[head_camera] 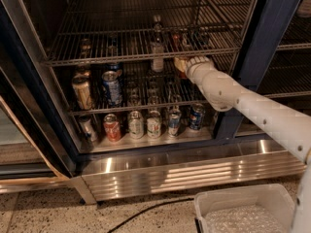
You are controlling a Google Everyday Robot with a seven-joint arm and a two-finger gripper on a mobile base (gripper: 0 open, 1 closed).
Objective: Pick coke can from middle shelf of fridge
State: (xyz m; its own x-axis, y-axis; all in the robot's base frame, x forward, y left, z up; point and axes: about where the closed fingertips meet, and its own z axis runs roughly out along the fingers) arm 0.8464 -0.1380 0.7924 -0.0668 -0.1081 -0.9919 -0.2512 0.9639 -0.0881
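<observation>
The fridge [272, 57] stands open, with a dark frame and wire racks. The coke can [178, 39], dark red, stands on the middle shelf [97, 59] toward the right, behind the front bar. My gripper [188, 64] is at the end of the white arm [243, 103]. It sits at that shelf's front bar, just below and in front of the coke can. A tan shape [181, 66] shows at its tip.
A glass bottle [157, 50] stands left of the coke can. A blue can [112, 87] and a tan can [82, 92] are on the lower rack. A red-and-white can [112, 127] and silver cans line the floor. A white bin [243, 210] sits at the bottom right.
</observation>
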